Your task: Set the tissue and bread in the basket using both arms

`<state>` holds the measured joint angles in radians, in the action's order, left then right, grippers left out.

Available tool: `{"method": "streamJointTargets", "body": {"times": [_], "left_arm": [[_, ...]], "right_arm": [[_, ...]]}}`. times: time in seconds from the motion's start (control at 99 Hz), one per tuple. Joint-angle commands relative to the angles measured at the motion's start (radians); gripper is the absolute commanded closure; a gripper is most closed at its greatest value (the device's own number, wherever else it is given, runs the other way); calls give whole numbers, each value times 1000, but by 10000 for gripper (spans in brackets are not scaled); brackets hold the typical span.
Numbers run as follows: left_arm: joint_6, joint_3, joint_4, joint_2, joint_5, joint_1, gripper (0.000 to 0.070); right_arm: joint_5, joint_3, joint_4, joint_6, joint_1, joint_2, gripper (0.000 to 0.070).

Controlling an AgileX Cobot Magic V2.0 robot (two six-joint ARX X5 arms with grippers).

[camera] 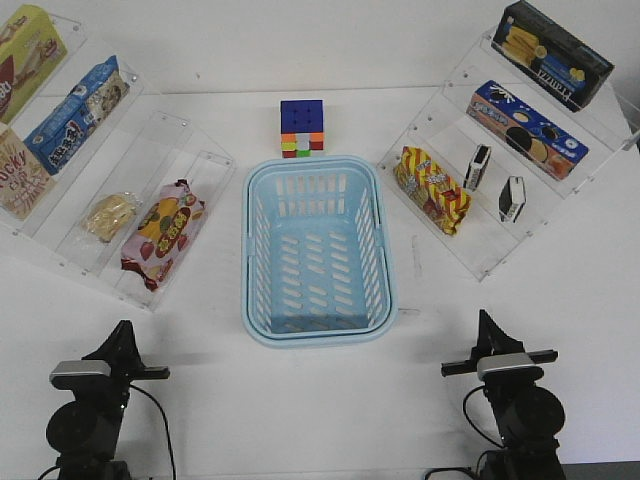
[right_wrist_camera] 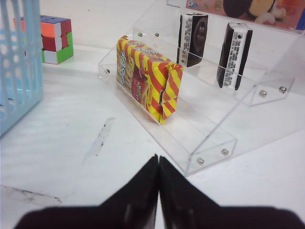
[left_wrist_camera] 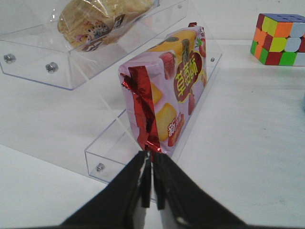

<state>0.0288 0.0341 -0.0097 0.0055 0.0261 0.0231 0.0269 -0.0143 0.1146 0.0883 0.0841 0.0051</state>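
Both black robot arms sit at the near table edge, left arm at near left, right arm at near right. Left gripper (left_wrist_camera: 152, 164): pointed black fingers pressed together, holding nothing, tips just short of a pink-and-red printed snack bag (left_wrist_camera: 167, 100) lying in the lowest tier of the clear acrylic stepped rack on the left (camera: 100, 255). Right gripper (right_wrist_camera: 158, 164): fingers likewise pressed together, empty, above bare white table (camera: 560, 300). Centre of table: light blue rectangular plastic basket with slotted sides (camera: 316, 252), nothing inside it. Bread, a small tan-golden piece in clear wrapper (camera: 109, 215), lies on the left rack one tier up from the pink bag, left of the basket. On the clear acrylic rack at right (camera: 480, 262), a red-and-yellow striped snack bag (camera: 432, 188) occupies the lowest tier; one tier up stand two small black tissue packs with white edges, one nearer the basket (camera: 477, 167), the other to its right (camera: 512, 199), both upright and apart from each other. Beyond the basket, just beside its far rim: a multicoloured puzzle cube (camera: 302, 127). Upper tiers of the right rack hold blue and dark boxed cookies.
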Motion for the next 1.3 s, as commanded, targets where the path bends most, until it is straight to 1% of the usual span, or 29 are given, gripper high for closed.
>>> {"method": "streamJointTargets", "body": {"times": [0.0, 0.697, 0.768, 0.919, 1.01, 1.051, 1.111, 1.202, 1.242, 1.293], "left_arm": [[6, -18, 11, -2, 0, -2, 699], [6, -18, 11, -2, 0, -2, 699], [6, -18, 11, -2, 0, -2, 699], [6, -18, 11, -2, 0, -2, 699], [6, -18, 11, -2, 0, -2, 699], [6, -18, 11, -2, 0, -2, 699], [6, -18, 11, -2, 0, -2, 699], [6, -18, 11, -2, 0, -2, 699], [6, -18, 11, -2, 0, -2, 699], [6, -18, 11, -2, 0, -2, 699]], "right_arm": [[0, 2, -13, -13, 0, -4, 696], [0, 2, -14, -15, 0, -4, 695], [-2, 2, -44, -23, 0, -4, 695], [-3, 2, -117, -119, 1, -4, 695], [-4, 2, -146, -150, 1, -4, 695], [-3, 2, -151, -179, 1, -4, 696], [0, 2, -153, -239, 0, -4, 696], [15, -4, -171, -380, 0, -4, 696], [36, -22, -161, -432, 0, -4, 697], [69, -64, -119, -452, 0, -1, 697]]}}
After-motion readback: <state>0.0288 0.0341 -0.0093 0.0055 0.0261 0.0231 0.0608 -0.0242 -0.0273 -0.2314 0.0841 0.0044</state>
